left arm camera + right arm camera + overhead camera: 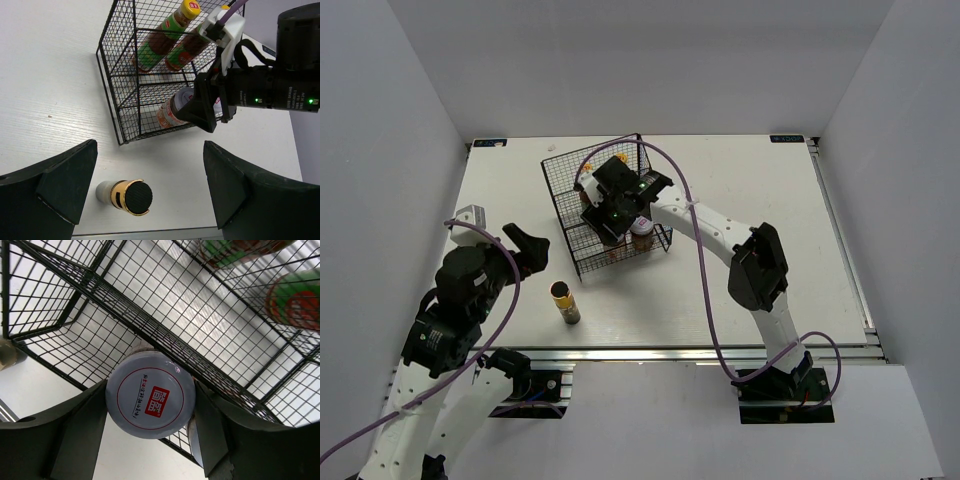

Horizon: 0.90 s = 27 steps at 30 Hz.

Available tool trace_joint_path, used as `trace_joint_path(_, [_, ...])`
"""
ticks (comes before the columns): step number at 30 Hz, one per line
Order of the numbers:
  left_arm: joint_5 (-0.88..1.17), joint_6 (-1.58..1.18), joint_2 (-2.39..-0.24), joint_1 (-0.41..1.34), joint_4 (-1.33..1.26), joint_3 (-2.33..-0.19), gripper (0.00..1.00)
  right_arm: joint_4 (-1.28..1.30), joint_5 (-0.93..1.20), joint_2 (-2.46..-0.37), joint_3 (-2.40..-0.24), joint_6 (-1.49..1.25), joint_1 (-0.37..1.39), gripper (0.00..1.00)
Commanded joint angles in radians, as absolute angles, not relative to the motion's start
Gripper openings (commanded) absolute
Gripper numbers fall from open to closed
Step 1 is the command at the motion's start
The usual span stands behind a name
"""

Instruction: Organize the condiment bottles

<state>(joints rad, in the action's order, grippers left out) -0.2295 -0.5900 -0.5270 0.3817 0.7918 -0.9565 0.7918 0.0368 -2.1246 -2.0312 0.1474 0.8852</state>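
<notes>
The white bench (800, 200) is carrying everything, and the black wire rack (558, 190) is sitting on its far half, a little left of the middle. My right arm (715, 228) is arching across from the near right edge and hanging over the rack from above. My left arm (460, 280) is hunching at the near left corner, its wrist pointing toward the rack. In the rack's rear compartment, past the wire divider, two slim red-sauce bottles (161, 42) (189, 49) with yellow caps and green labels are standing side by side, close together. In the front compartment my right jaws are clenching a squat white-lidded jar (150, 401), with one finger (75, 435) pressing on each side of its lid, which is showing a red square logo inside a thin red ring. I cannot tell whether the jar's base is resting on the rack floor. A second white-lidded jar (642, 230) is sitting just beside it in the same compartment. My left jaws are gaping wide and grasping nothing, their fingers (65, 190) framing the bench below. The dark gold-labelled bottle (564, 302) is standing alone on the bench outside the rack, near its front corner and just ahead of my left jaws, its black cap ringed by a gold collar.
</notes>
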Motion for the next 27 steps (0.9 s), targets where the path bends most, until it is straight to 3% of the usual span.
trace_joint_path(1, [-0.244, -0.583, -0.540, 0.382, 0.773, -0.963, 0.96, 0.692, 0.014, -2.128, -2.051, 0.137, 0.884, 0.31])
trace_joint_path(6, [-0.245, -0.584, -0.546, 0.382, 0.776, -0.969, 0.97, 0.690, 0.014, -2.140, -2.051, 0.140, 0.884, 0.44])
trace_joint_path(14, [-0.210, -0.591, -0.555, 0.382, 0.795, -0.971, 0.97, 0.695, 0.014, -2.138, -2.043, 0.144, 0.884, 0.74])
trace_joint_path(27, [-0.081, -0.626, -0.618, 0.382, 0.853, -1.003, 0.93, 0.729, 0.032, -1.994, -1.999, 0.192, 0.879, 0.80])
